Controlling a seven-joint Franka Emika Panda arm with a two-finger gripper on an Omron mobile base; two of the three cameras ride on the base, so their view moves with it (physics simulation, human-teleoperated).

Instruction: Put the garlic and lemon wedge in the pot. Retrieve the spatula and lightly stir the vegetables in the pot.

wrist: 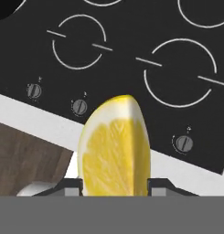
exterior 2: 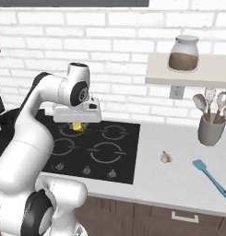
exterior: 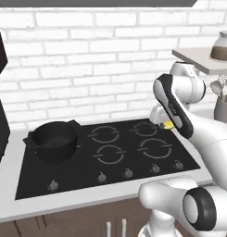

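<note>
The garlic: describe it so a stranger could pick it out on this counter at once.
Start at the black cooktop and move right onto the pale counter. There, in front of the grey utensil holder, sits the garlic, a small whitish-tan rounded lump. Its nearest neighbour, the spatula, is long, thin and teal; the yellow lemon wedge is up in the gripper.

A kitchen: a black five-ring stove (exterior: 110, 155) set in a table (exterior 2: 179, 179), white brick wall (exterior: 87, 60), utensil holder (exterior 2: 211, 130).
</note>
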